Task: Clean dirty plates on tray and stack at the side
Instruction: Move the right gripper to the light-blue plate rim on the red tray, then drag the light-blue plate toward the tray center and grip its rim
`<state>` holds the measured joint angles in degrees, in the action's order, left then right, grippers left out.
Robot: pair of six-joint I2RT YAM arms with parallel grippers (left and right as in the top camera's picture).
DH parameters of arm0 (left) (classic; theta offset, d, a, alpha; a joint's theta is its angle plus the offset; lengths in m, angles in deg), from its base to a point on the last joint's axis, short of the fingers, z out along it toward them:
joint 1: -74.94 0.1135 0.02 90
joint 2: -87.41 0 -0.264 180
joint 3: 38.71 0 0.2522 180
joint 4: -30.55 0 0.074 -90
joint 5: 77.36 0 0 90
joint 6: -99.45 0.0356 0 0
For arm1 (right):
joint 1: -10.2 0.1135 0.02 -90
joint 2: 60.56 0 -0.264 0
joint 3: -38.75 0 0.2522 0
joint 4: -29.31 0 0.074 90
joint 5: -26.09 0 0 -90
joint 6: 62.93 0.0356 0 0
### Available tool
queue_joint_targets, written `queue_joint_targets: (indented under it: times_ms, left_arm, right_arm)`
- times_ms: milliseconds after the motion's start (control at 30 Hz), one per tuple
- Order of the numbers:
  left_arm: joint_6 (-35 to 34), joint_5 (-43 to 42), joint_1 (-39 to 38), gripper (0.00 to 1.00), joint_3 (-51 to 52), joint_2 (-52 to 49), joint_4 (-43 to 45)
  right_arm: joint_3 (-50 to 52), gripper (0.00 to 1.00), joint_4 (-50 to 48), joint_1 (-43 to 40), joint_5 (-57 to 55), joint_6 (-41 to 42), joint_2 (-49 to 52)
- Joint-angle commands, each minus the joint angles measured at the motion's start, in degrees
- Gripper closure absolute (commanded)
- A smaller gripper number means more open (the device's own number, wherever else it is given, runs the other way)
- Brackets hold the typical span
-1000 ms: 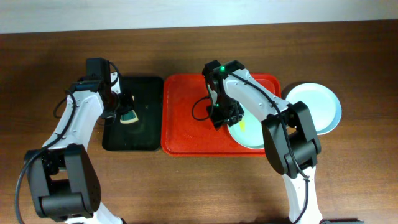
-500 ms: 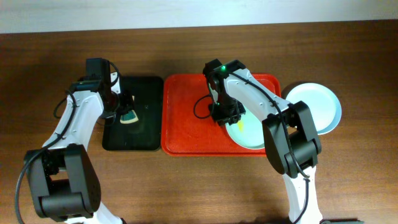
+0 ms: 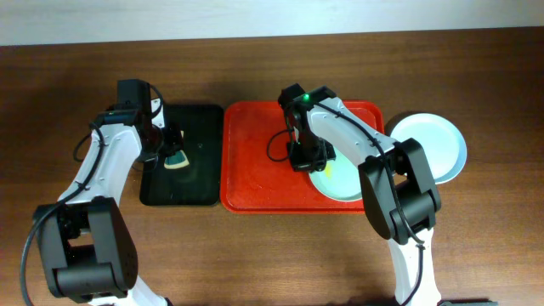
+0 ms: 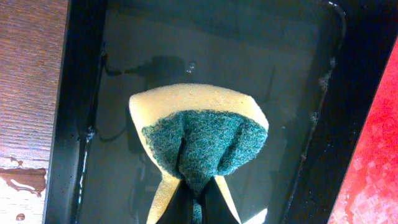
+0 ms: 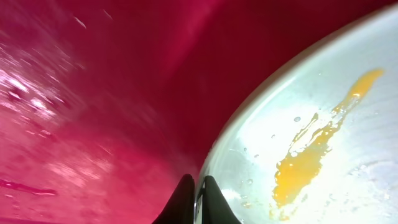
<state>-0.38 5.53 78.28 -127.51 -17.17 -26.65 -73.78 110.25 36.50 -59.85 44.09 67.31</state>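
Note:
A pale green plate (image 3: 347,180) lies in the right end of the red tray (image 3: 255,161). It carries a yellow smear (image 5: 310,163). My right gripper (image 3: 308,158) is at the plate's left rim, and the right wrist view shows the gripper (image 5: 198,200) shut on the edge of the plate (image 5: 336,99). A pale blue plate (image 3: 435,144) rests on the table just right of the tray. My left gripper (image 4: 198,210) is shut on a yellow and green sponge (image 4: 199,134), held over the black tray (image 4: 186,43).
The black tray (image 3: 200,180) sits against the red tray's left side, with water in it. The left half of the red tray is wet and bare. Brown table surface surrounds both trays.
My right gripper's jaws have closed onto the green plate's left rim and shifted slightly toward the plate. The left arm and sponge have not moved.

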Motion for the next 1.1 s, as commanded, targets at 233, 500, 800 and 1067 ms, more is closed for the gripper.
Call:
queue_joint_targets:
  times_ms: [233,500,800,1067]
  left_arm:
    - [1.2,-0.6,-0.3,1.0,0.2,0.0,0.2]
    - [1.2,-0.6,-0.3,1.0,0.2,0.0,0.2]
    - [1.2,-0.6,-0.3,1.0,0.2,0.0,0.2]
    - [1.2,-0.6,-0.3,1.0,0.2,0.0,0.3]
  right_arm:
    - [0.6,0.73,-14.6,0.5,28.2,0.7,-1.1]
    - [-7.2,0.69,-2.9,-4.7,18.3,-1.8,-5.2]
    - [-5.2,0.33,6.8,-14.7,9.8,-10.8,-5.6]
    - [3.4,0.83,3.5,-19.5,9.0,-10.8,-5.6]
